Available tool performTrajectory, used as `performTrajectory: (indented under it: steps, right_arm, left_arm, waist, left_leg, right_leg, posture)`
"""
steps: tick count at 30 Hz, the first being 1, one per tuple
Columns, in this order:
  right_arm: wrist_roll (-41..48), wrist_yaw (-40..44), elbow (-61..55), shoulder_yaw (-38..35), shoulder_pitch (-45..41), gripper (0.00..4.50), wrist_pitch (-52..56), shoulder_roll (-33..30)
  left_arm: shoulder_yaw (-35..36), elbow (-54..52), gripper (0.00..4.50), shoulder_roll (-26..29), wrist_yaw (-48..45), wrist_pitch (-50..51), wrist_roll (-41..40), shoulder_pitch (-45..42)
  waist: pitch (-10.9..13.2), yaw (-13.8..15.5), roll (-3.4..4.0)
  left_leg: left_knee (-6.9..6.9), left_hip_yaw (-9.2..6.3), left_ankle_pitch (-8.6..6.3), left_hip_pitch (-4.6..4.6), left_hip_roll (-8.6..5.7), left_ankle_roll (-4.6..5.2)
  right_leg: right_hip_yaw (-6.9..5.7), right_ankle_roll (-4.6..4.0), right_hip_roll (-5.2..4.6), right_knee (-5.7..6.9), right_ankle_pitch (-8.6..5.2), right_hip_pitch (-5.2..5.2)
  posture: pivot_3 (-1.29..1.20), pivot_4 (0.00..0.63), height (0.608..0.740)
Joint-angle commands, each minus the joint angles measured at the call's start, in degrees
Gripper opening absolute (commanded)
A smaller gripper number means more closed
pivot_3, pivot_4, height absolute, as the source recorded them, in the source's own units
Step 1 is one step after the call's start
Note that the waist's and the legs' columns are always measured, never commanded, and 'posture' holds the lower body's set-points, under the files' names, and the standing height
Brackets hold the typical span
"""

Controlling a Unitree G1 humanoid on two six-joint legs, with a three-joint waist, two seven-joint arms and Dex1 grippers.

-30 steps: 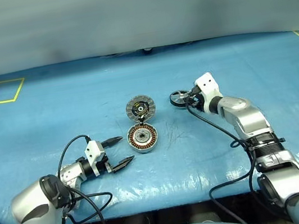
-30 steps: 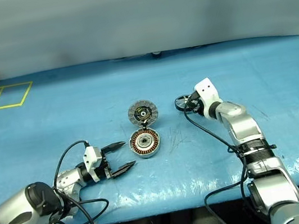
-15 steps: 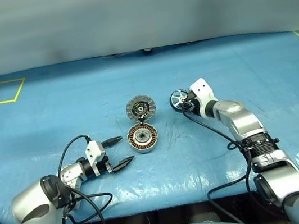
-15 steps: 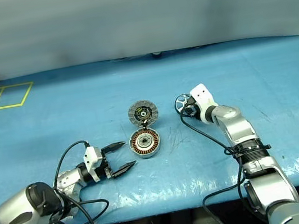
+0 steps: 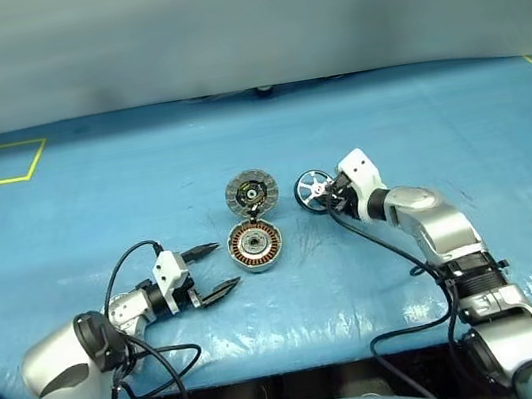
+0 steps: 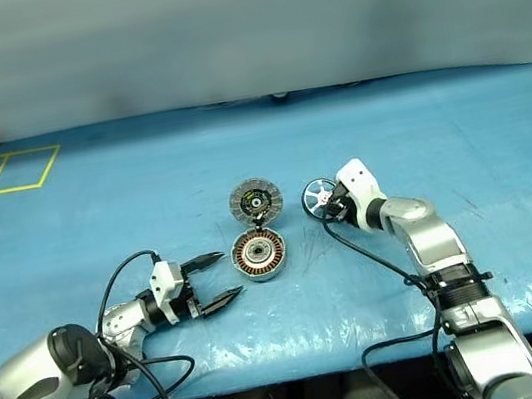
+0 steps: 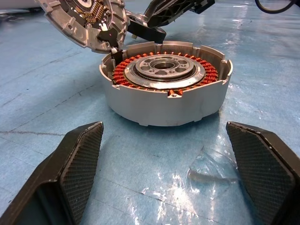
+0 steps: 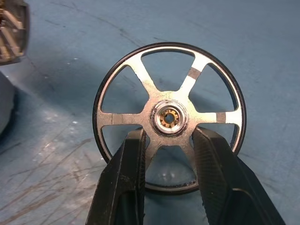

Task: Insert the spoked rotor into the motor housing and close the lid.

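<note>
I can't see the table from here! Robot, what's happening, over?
Right gripper shut on spoked rotor. Left gripper open. Motor housing uncovered, lid up. Nothing between.

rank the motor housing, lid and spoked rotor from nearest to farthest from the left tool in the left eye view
1. motor housing: just beyond the open left tool, on the blue table.
2. lid: hinged open behind the housing, farther back.
3. spoked rotor: farthest, off to the right, gripped by the right tool.
</note>
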Motion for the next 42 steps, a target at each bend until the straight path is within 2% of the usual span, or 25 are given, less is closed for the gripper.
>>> performTrajectory:
  steps: [1, 7, 12, 26, 42]
  right_arm:
    - [4.5, 0.2, -13.2, -2.7, 4.6, 1.16, 3.8, -0.5]
    - [14.0, 4.4, -27.2, -3.1, 12.4, 1.16, 7.4, -0.6]
    - [15.3, 4.8, -30.5, 0.4, 13.8, 1.16, 6.8, -0.4]
    - [12.3, 6.1, -27.5, 7.9, 6.7, 1.16, 5.3, -2.9]
    - [8.7, 9.1, -23.0, 13.5, 2.1, 1.16, 3.9, -4.8]
  left_arm:
    - [0.3, 1.0, 4.50, -0.9, -1.9, 1.2, 0.8, 1.5]
    - [2.2, 1.0, 4.50, -0.5, -4.4, 0.9, 0.9, 1.1]
    - [3.3, 1.0, 4.50, 0.4, -6.2, 0.8, 1.0, 0.3]
    - [4.6, 1.0, 4.50, 1.8, -10.0, -0.4, 0.4, -0.4]
    - [3.1, 1.0, 4.50, 1.2, -8.3, -0.8, -0.6, -1.6]
  waist:
    - [0.0, 0.1, 0.01]
    - [0.0, 0.0, -0.02]
    - [0.2, -0.1, -0.21]
    - [0.3, -0.3, -0.39]
    - [0.4, -0.3, -0.50]
  left_leg:
    - [0.00, 0.00, 0.00, -0.02, -0.01, 0.01]
    - [0.04, 0.02, -0.06, -0.06, -0.04, 0.10]
    - [0.04, 0.02, -0.07, -0.06, -0.04, 0.12]
    - [0.06, 0.02, -0.08, -0.20, -0.04, 0.14]
    - [0.18, 0.01, -0.09, -0.22, -0.04, 0.14]
  right_leg:
    - [0.00, 0.01, -0.03, -0.01, 0.00, 0.00]
    - [-0.06, 0.07, -0.03, -0.07, -0.03, 0.00]
    - [-0.09, 0.10, -0.03, -0.10, -0.05, 0.02]
    - [-0.12, 0.09, -0.03, -0.14, -0.05, -0.08]
    - [-0.15, 0.09, -0.03, -0.09, -0.05, -0.07]
  posture:
    - [0.00, 0.150, 0.740]
    - [0.00, 0.150, 0.740]
    - [0.00, 0.150, 0.740]
    - [0.00, 0.150, 0.740]
    - [0.00, 0.150, 0.740]
